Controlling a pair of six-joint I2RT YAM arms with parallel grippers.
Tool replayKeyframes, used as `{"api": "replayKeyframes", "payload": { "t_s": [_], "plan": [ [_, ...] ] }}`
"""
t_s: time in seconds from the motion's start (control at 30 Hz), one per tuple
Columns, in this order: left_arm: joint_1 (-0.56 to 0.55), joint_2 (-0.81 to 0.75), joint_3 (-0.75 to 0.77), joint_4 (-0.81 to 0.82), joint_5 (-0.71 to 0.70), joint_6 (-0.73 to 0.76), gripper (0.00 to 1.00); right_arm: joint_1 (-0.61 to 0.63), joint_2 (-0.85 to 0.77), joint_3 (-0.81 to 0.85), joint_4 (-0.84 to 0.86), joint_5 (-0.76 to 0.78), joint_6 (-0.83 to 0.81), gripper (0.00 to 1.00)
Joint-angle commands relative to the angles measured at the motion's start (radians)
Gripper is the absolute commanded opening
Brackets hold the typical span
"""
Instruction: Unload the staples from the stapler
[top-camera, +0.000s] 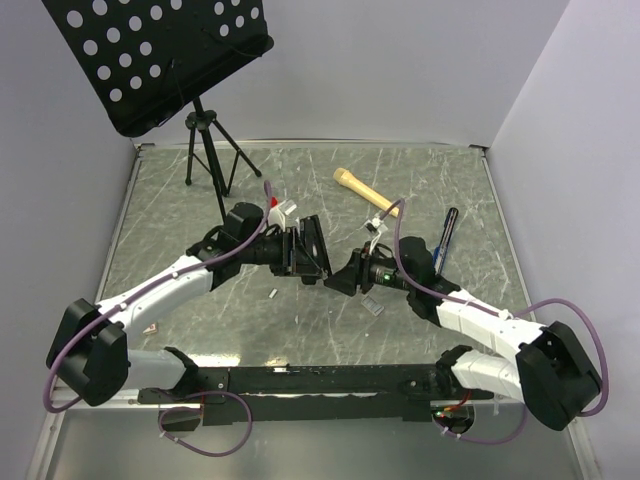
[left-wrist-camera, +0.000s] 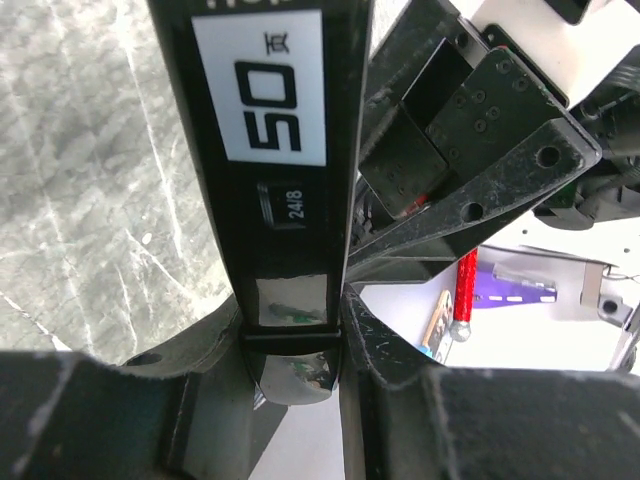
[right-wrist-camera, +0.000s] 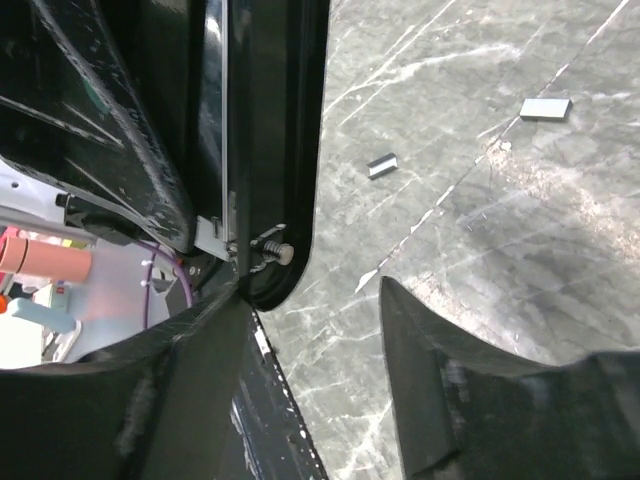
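Black base rail (top-camera: 320, 380) sits closest to the top cam, w/ both arm bases on it at the table's (top-camera: 180, 220) near edge. Both arms reach in twd mid-table and meet there.

Left gripper (top-camera: 295, 252) (left-wrist-camera: 295, 345) is clamped on the stapler (top-camera: 312, 248) (left-wrist-camera: 275, 150). Its fingers (left-wrist-camera: 110, 410) press either side of the black body, white "50" label facing the wrist cam. Stapler is off the table, hinged open.

Right gripper (top-camera: 342, 276) (right-wrist-camera: 320, 400) is right at the stapler's (right-wrist-camera: 265, 120) far end. Its fingers (right-wrist-camera: 450, 400) are apart, w/ bare table showing between them. One black stapler arm w/ a small spring pin lies against the inner side of one finger, not pinched.

Staples (top-camera: 272, 294) (right-wrist-camera: 382, 165) lie loose on the table near the stapler, apart from both grippers. A 2nd pale strip (right-wrist-camera: 545, 108) lies farther off.

Behind: mallet (top-camera: 365, 190), pen (top-camera: 445, 235), music stand (top-camera: 160, 60).
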Motion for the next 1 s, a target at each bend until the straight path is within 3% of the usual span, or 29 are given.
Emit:
{"api": "replayKeyframes", "payload": {
  "t_s": [0.0, 0.13, 0.4, 0.97],
  "plan": [
    [-0.002, -0.077, -0.011, 0.132, 0.062, -0.028, 0.01, 0.005, 0.018, 0.045, -0.004, 0.139, 0.012, 0.56],
    [0.0, -0.093, -0.038, 0.128, 0.062, -0.035, 0.01, 0.004, 0.008, 0.045, -0.01, 0.259, 0.08, 0.48],
    [-0.014, -0.075, -0.089, 0.125, 0.109, -0.03, 0.01, 0.002, 0.116, 0.172, -0.116, 0.481, 0.025, 0.46],
    [-0.069, -0.035, -0.08, 0.057, 0.122, -0.001, 0.01, -0.055, 0.201, 0.297, -0.213, 0.63, -0.019, 0.44]
  ]
}}
